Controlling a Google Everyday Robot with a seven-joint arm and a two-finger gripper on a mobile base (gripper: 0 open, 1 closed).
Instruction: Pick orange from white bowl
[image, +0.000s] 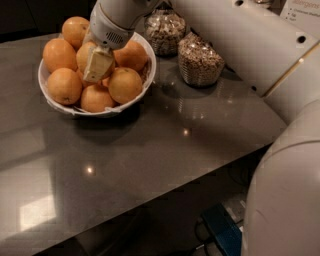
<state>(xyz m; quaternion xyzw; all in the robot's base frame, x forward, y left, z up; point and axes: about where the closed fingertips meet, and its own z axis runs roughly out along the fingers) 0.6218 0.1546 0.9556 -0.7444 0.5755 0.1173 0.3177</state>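
Note:
The white bowl (131, 101) stands at the back left of the dark table and holds several oranges. My gripper (97, 65) reaches down into the middle of the bowl from above. Its cream-coloured tip rests against a central orange (86, 54), between the orange at the front (125, 85) and the one on the left (63, 86). More oranges lie at the back (75, 30) and on the right (132, 56). The wrist and the tip hide the contact with the central orange.
Two clear glass jars of cereal (164, 31) (199, 61) stand just right of the bowl, under my white arm (240, 45). The dark grey tabletop (150, 160) stretches to its front edge. My base (285, 200) fills the lower right.

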